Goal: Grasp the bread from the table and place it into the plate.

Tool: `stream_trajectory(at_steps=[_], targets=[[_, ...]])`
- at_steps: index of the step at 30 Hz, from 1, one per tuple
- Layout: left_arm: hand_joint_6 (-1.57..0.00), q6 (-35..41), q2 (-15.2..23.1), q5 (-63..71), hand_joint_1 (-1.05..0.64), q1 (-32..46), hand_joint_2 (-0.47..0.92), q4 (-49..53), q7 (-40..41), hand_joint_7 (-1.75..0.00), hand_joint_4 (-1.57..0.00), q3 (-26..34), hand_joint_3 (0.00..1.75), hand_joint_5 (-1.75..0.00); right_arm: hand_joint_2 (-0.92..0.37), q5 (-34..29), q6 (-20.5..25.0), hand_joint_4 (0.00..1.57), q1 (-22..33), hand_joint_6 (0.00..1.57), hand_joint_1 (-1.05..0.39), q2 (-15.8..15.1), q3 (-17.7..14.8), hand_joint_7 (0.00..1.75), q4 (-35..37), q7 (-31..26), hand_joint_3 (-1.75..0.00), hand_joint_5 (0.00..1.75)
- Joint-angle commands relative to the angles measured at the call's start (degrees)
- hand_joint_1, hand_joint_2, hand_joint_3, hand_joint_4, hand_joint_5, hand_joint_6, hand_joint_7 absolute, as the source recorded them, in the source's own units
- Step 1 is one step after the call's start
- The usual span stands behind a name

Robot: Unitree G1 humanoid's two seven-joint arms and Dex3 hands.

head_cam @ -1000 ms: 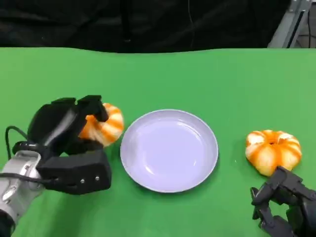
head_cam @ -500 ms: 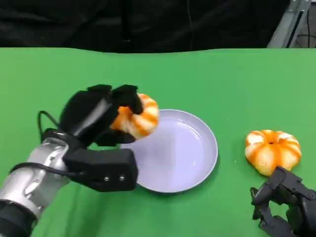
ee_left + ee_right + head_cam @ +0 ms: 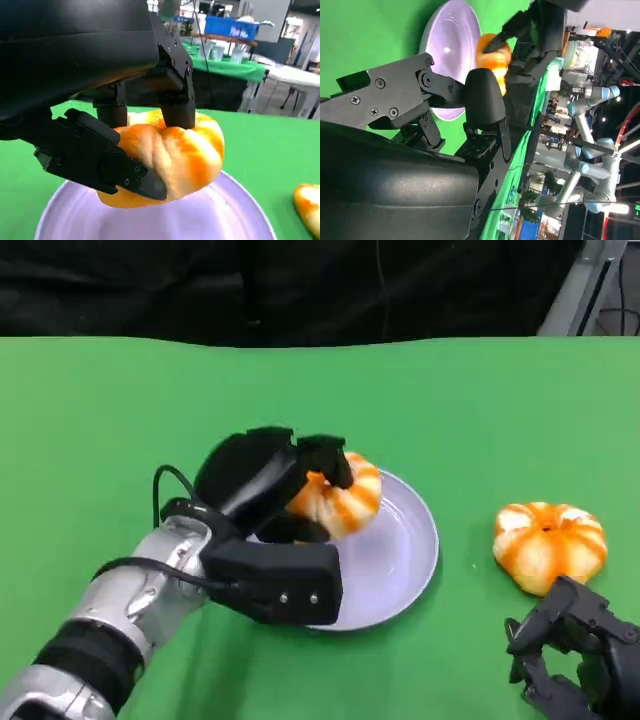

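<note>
— What lies nearby?
— A second bread (image 3: 550, 545) on the green table (image 3: 100, 420), beside the curled, empty right hand (image 3: 575, 655).
— And the left hand (image 3: 270, 485)?
— It grips the bread (image 3: 338, 498) over the plate (image 3: 405, 560).

The left hand (image 3: 275, 490) was seen extended forward and inward from the lower left on its silver forearm (image 3: 120, 610), its black fingers (image 3: 175, 95) wrapped over and under a bread roll (image 3: 338, 500), which was held clear in the grasp. The right hand (image 3: 575, 655) was kept low at the lower right corner, near the robot's body, its fingers (image 3: 480, 100) curled loosely with nothing gripped between them.
</note>
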Motion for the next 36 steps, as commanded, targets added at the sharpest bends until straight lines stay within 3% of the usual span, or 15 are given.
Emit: stream_trajectory(at_steps=[1,3,4,6,10,11,13,16,18,22,31,32,34,36], targets=[[-0.93,-0.6,0.6,0.3,-0.05,-1.8,0.92,0.7,1.3,-0.90,-0.72,-0.1,0.18,-1.62,-0.78,-0.1,0.3,0.79,0.1,0.70,-0.15,-0.4,-0.1,1.58,0.0,-0.4,-0.67,1.75],[-0.93,-0.3,-0.4,0.3,-0.05,-2.1,0.92,2.5,1.0,-0.89,-0.72,-0.6,0.18,-1.62,-0.78,0.3,0.4,0.79,0.0,0.70,-0.15,-0.4,0.3,1.58,0.1,0.1,-0.68,1.75],[-0.83,-0.1,-1.2,0.3,-0.07,-2.4,0.92,3.8,0.8,-1.13,-0.67,-0.9,0.25,-1.69,-0.77,0.6,0.5,0.79,0.0,0.71,-0.14,-0.4,0.6,1.57,0.1,0.5,-0.73,1.75],[-0.75,0.0,-2.0,0.3,-0.09,-2.8,0.92,5.7,0.8,-1.30,-0.64,-1.4,0.29,-1.73,-0.76,1.0,0.7,0.79,-0.1,0.71,-0.14,-0.4,0.9,1.56,0.1,0.9,-0.77,1.75],[-0.71,-0.7,-2.6,0.6,-0.08,-3.4,0.91,7.8,2.4,-1.35,-0.62,-2.2,0.28,-1.75,-0.71,0.1,0.0,0.79,-0.4,0.71,-0.14,-0.4,0.8,1.56,0.5,0.4,-0.87,1.75],[-0.71,-0.7,-2.9,0.9,-0.06,-3.5,0.91,8.4,2.8,-1.33,-0.62,-2.5,0.21,-1.75,-0.70,-0.3,-0.1,0.80,-0.4,0.71,-0.16,-0.3,0.7,1.56,0.5,0.0,-0.88,1.75],[-0.89,-0.8,-3.4,1.1,-0.04,-3.7,0.92,9.3,3.2,-0.77,-0.61,-3.0,0.10,-1.74,-0.69,-0.5,-0.2,0.81,-0.4,0.72,-0.16,-0.3,0.7,1.56,0.6,-0.4,-0.90,1.75],[-0.99,-1.3,-3.8,1.0,-0.04,-3.9,0.92,10.2,3.4,-0.56,-0.62,-3.1,0.13,-1.71,-0.68,-0.4,-0.7,0.80,-0.6,0.72,-0.16,-0.7,0.8,1.56,1.0,-0.2,-0.92,1.75],[-1.00,-1.8,-4.0,0.8,-0.05,-3.9,0.92,10.7,3.4,-0.53,-0.63,-3.2,0.18,-1.67,-0.68,-0.4,-0.8,0.80,-0.7,0.71,-0.16,-0.8,0.7,1.56,1.2,-0.3,-0.93,1.75],[-0.96,-2.6,-4.2,0.7,-0.04,-4.1,0.92,11.4,3.7,-0.71,-0.63,-3.2,0.23,-1.68,-0.67,-0.5,-0.8,0.80,-0.7,0.71,-0.16,-0.8,0.7,1.57,1.2,-0.3,-0.94,1.75],[-0.94,-2.9,-4.2,0.7,-0.04,-4.2,0.92,11.8,3.9,-0.75,-0.63,-3.2,0.23,-1.68,-0.66,-0.5,-0.8,0.80,-0.7,0.71,-0.16,-0.8,0.7,1.57,1.2,-0.3,-0.96,1.75],[-0.92,-3.2,-4.2,0.6,-0.05,-4.1,0.92,11.9,3.6,-0.72,-0.64,-3.2,0.24,-1.60,-0.66,-0.4,-0.4,0.80,-0.5,0.71,-0.17,-0.9,0.8,1.57,0.9,-0.2,-0.96,1.75],[-0.98,-3.6,-4.2,0.5,-0.09,-4.0,0.92,12.1,3.2,-0.42,-0.75,-3.3,0.27,-1.17,-0.66,-0.2,0.0,0.80,-0.3,0.71,-0.17,-0.9,0.8,1.57,0.6,-0.1,-0.95,1.75],[-1.00,-3.7,-4.2,0.4,-0.09,-4.0,0.92,12.2,3.1,-0.34,-0.78,-3.3,0.28,-1.08,-0.66,-0.2,0.1,0.80,-0.2,0.70,-0.18,-0.9,0.8,1.58,0.5,-0.1,-0.95,1.75]])
